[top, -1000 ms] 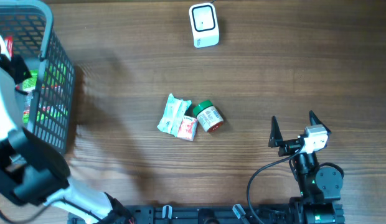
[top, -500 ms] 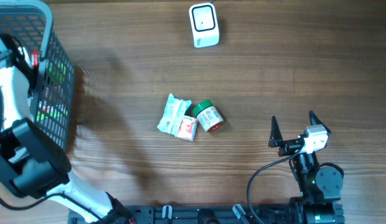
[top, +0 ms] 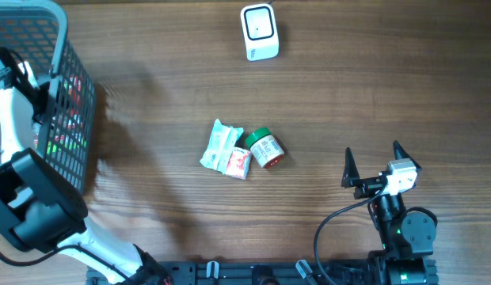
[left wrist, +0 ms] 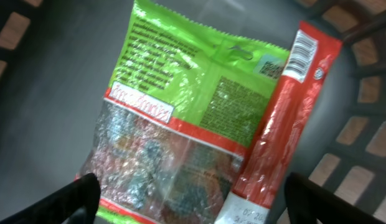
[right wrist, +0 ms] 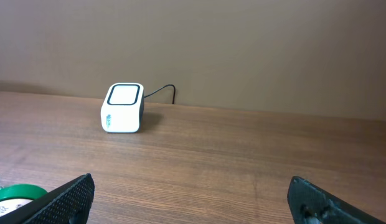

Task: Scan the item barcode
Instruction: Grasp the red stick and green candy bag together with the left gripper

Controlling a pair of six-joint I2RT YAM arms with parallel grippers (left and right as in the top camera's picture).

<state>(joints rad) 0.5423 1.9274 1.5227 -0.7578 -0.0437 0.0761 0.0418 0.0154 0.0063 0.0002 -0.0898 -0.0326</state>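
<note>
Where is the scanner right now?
In the overhead view the white scanner sits at the far edge of the table, near centre, well beyond the green-lidded jar and packets.

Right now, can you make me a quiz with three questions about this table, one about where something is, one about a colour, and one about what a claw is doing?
1. Where is the white scanner?
A. lying on the packets
B. standing alone on the table, away from them
C. held by an arm

2. What colour is the lid of the jar?
A. blue
B. green
C. yellow

3. How is the right gripper?
A. shut on the jar
B. shut on a packet
C. open, holding nothing

Answers:
1 B, since bare wood lies all around the scanner.
2 B, since the overhead view shows a green lid.
3 C, since its fingers stand wide apart with only table between them.
</note>
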